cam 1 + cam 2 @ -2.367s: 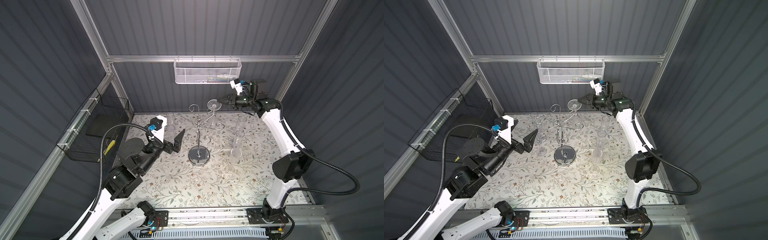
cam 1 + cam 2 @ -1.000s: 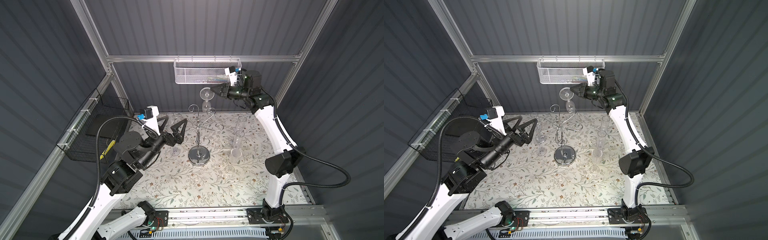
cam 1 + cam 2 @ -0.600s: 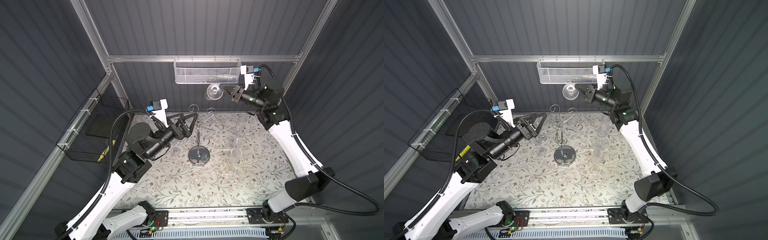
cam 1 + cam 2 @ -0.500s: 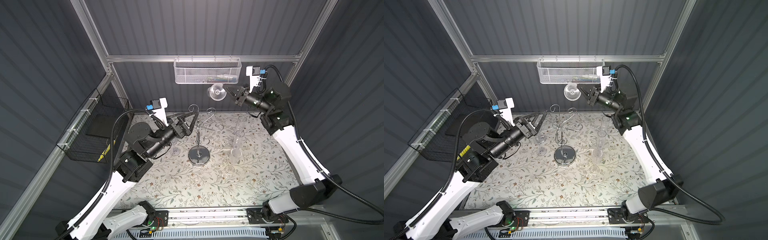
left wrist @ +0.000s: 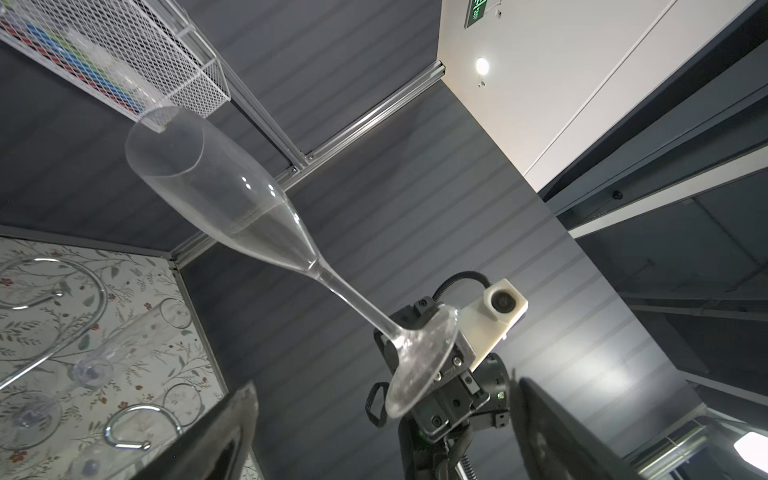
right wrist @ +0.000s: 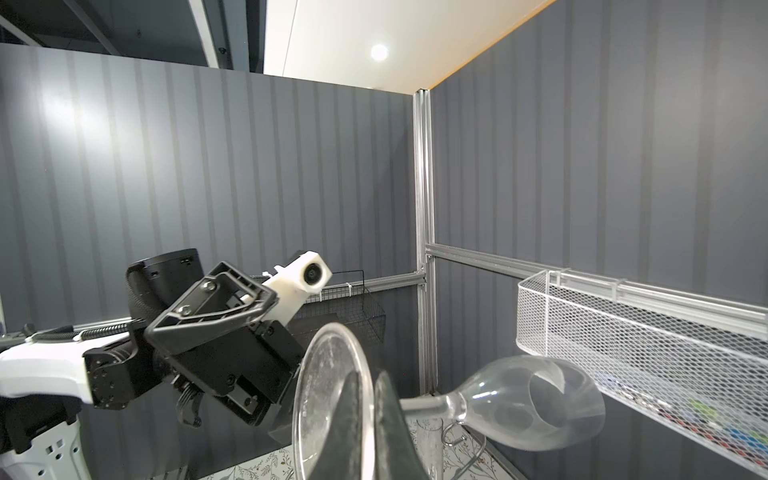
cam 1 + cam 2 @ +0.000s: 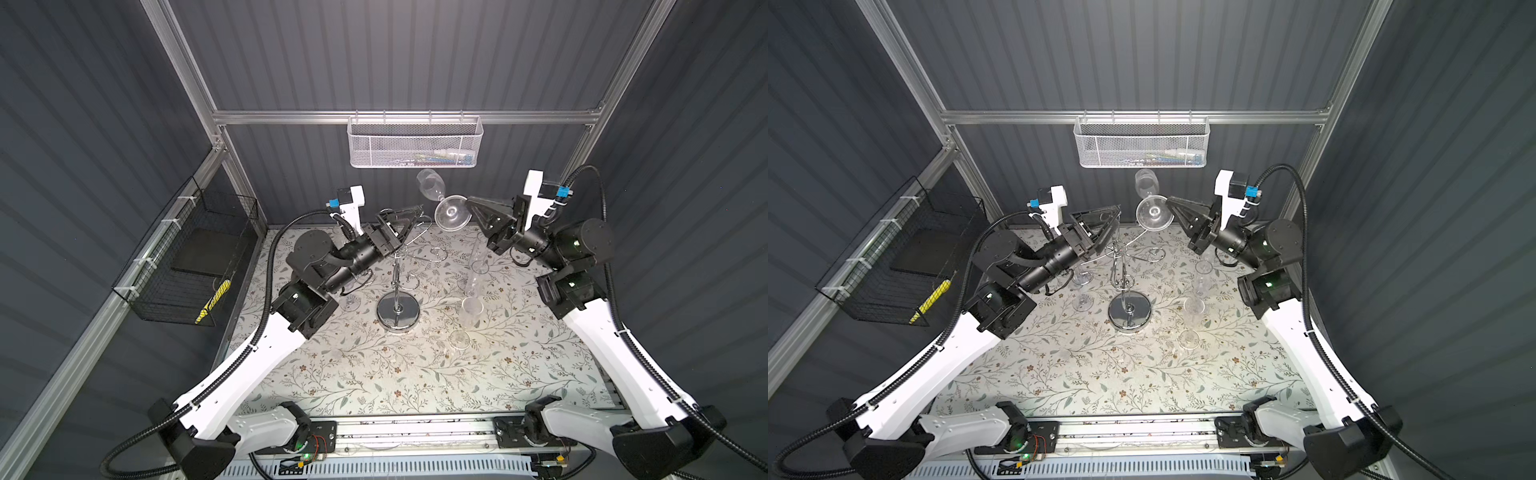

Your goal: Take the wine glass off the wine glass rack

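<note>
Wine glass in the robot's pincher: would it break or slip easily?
Probably fragile: the wine glass looks thin and clear, with a slim stem. Likely slippery too: the right gripper pinches only its smooth round foot. Held tilted by that edge, it might swing or tip.

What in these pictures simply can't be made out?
- White mesh basket: coloured contents blurred behind the mesh, both top views.
- Black wire basket: yellow thing inside, too small to identify, top views.
- Clear glasses on the cloth: fade into the floral pattern, count uncertain.
- Wine glass: right gripper fingers hide the pinch on its foot, right wrist view.
</note>
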`<state>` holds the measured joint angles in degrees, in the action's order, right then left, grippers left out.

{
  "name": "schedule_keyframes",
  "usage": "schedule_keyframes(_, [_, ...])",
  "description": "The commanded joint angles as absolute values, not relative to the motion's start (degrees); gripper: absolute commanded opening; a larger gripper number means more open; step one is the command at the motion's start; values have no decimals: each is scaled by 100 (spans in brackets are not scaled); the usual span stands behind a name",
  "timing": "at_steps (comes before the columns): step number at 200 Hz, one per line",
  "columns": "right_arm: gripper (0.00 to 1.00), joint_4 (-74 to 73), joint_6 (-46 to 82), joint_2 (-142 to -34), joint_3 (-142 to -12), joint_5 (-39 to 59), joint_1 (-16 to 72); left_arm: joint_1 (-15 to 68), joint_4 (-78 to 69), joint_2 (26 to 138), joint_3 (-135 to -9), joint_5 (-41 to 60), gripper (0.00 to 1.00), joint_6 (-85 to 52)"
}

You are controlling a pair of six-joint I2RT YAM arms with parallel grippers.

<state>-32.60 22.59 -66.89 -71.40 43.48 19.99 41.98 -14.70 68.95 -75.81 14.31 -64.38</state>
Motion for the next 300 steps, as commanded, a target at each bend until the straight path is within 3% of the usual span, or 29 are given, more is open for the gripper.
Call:
schedule_keyframes(1, [0,-4485,2218,-6548,-6895,4397,2063,4214,-2131,6949,-7703,1779,96,-7225])
schedule_keyframes(89, [0,-5865,2009,-6659,-6430,4674,2462,4212,-2657,7387,-7668,2340,91,-8139])
schedule_keyframes(130, [0,-5964,1708,-6703,-6361,4668,2709,4211,-2901,7486,-7665,2424,83,-8277])
schedule_keyframes(171, [0,-5855,1292,-6774,-6280,4647,2938,4222,-3214,7559,-7664,2544,61,-8450])
schedule_keyframes(251, [0,-5801,1207,-6850,-6129,4662,3038,4224,-3188,7403,-7593,2559,1,-8290])
schedule_keyframes(257, [11,-5661,1274,-6826,-6119,4579,3041,4227,-3127,7367,-7607,2566,0,-8171])
schedule_keyframes(270, [55,-4962,1304,-6692,-6199,4477,3049,4223,-2856,7266,-7671,2567,0,-7815])
schedule_keyframes(278, [74,-4696,1186,-6548,-6174,4473,3066,4224,-2551,7190,-7758,2572,0,-7506])
schedule_keyframes(291, [97,-4472,1063,-6163,-5993,4166,3067,4224,-1889,7034,-7955,2555,0,-6824])
schedule_keyframes(300, [99,-4049,906,-5926,-5987,3911,3067,4227,-1301,6924,-8049,2496,0,-6224])
